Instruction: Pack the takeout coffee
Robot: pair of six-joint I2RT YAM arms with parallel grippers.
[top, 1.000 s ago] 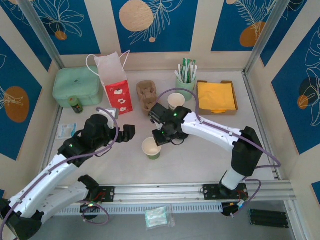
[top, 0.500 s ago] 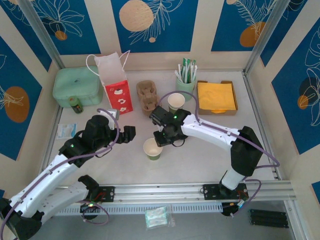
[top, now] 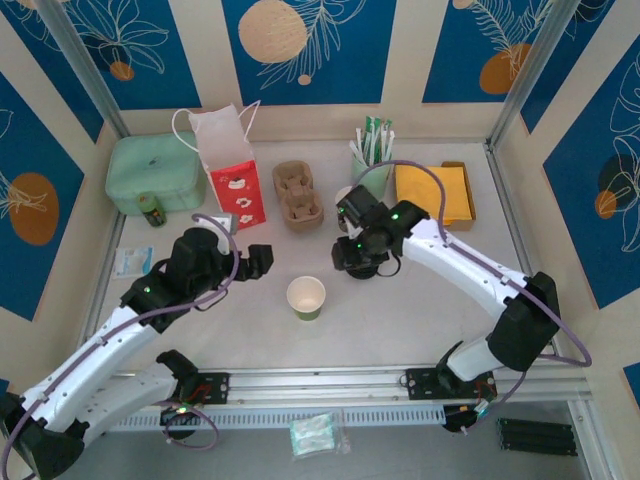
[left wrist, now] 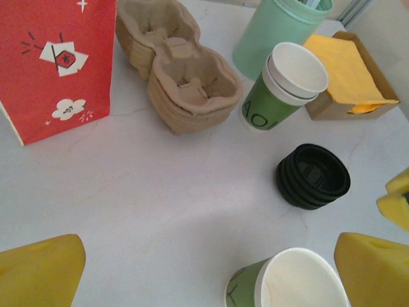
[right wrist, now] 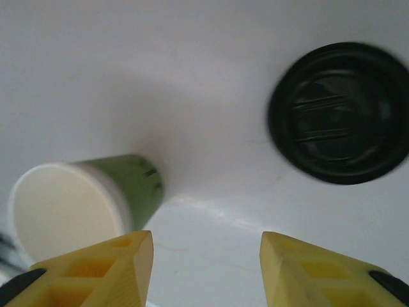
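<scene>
The coffee cup (top: 305,297) stands upright and lidless on the table (top: 420,320), near the middle of its front edge, so the step in hand looks to be fetching it a lid. The right gripper (top: 358,258) hangs over the stack of black lids (left wrist: 313,176), which sits near the cup on the side toward the right edge. Its jaws are parted with nothing between them. In the wrist view the stack lies off to one side of the fingers and is blurred, so its alignment is hard to judge. It should centre over the stack, come down level and pinch only the top lid's rim. Then it should press the lid evenly onto the cup, since a light paper cup would likely tip under a sideways push. The left gripper (top: 255,262), spread wide and empty, sits beside the cup and could steady it. Toward the back edge are nested lidless cups (left wrist: 285,83), pulp carriers (top: 297,192), a red-and-white bag (top: 232,165) and a mint holder of sticks (top: 372,160). A green case (top: 155,172) sits at the back left corner, and a napkin box (top: 433,193) toward the back right. Blue panels with white leaves and orange discs wall the booth.
</scene>
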